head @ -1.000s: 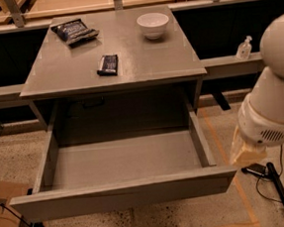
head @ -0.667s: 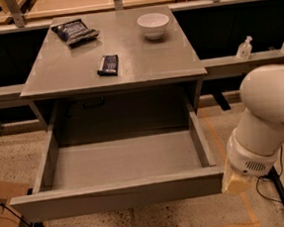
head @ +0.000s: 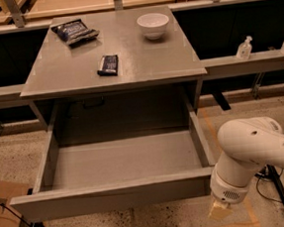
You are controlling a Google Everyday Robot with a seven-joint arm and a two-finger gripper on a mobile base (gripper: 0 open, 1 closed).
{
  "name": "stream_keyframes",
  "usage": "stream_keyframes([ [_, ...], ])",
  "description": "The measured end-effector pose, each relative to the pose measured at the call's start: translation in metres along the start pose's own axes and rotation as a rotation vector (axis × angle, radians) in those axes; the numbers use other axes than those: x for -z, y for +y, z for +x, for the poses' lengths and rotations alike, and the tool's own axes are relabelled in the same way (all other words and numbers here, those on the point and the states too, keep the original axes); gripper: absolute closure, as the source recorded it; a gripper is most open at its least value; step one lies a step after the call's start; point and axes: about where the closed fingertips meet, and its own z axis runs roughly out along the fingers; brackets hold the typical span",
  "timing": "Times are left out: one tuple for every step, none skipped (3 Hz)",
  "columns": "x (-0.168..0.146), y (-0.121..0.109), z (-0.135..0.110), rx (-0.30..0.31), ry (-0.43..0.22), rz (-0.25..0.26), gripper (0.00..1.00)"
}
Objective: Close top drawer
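Note:
The top drawer (head: 114, 196) is pulled far out of the grey cabinet. Its flat grey front panel faces me low in the view, and its grey box interior (head: 123, 159) is empty. My white arm (head: 257, 150) comes in from the right. My gripper (head: 219, 210) hangs at the arm's lower end, just in front of and below the right end of the drawer's front panel. Its white body and tan tip show. I cannot tell whether it touches the panel. The lower drawers are hidden.
On the cabinet top (head: 68, 67) lie a white bowl (head: 153, 25), a dark snack bag (head: 74, 31) and a dark bar (head: 108, 65). A clear bottle (head: 244, 48) stands on the right ledge. A cardboard box (head: 4, 217) sits at the bottom left; cables (head: 283, 192) run on the floor at the right.
My arm has swung down and to the left, bringing the gripper from beside the drawer's right wall to in front of its right front corner. The drawer has not moved.

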Motion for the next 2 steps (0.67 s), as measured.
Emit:
stream_keyframes([
  [-0.0036, -0.0238, -0.0106, 0.010, -0.049, 0.063, 1.00],
  [-0.0029, -0.0249, -0.0123, 0.013, -0.053, 0.068, 1.00],
])
